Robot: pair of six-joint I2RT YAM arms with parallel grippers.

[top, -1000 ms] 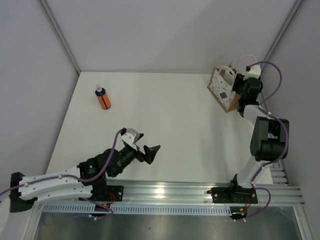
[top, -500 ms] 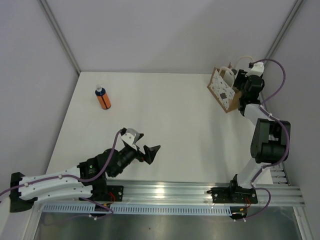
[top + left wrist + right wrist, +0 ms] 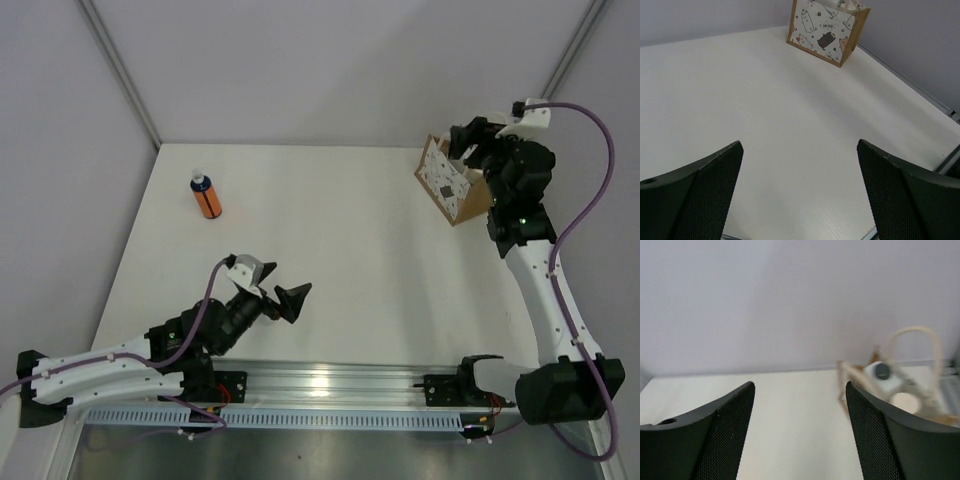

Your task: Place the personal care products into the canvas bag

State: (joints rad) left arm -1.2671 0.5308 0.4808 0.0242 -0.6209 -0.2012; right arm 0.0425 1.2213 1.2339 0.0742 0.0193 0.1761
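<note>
The orange bottle with a blue-white cap stands upright at the far left of the table, away from both arms. The canvas bag stands at the far right; its white dotted panel faces the left wrist camera. My right gripper hovers open just above the bag's top and holds nothing. A blurred cream bottle with a white cap shows inside the bag's mouth, under the white handle. My left gripper is wide open and empty over the near middle of the table.
Grey walls close the table at the back and on both sides. A metal rail with both arm bases runs along the near edge. The table's right edge passes close behind the bag.
The right arm has lifted up and away from the bag's mouth, its jaws now wider and empty. The left gripper has shifted slightly to the left and stays open.
</note>
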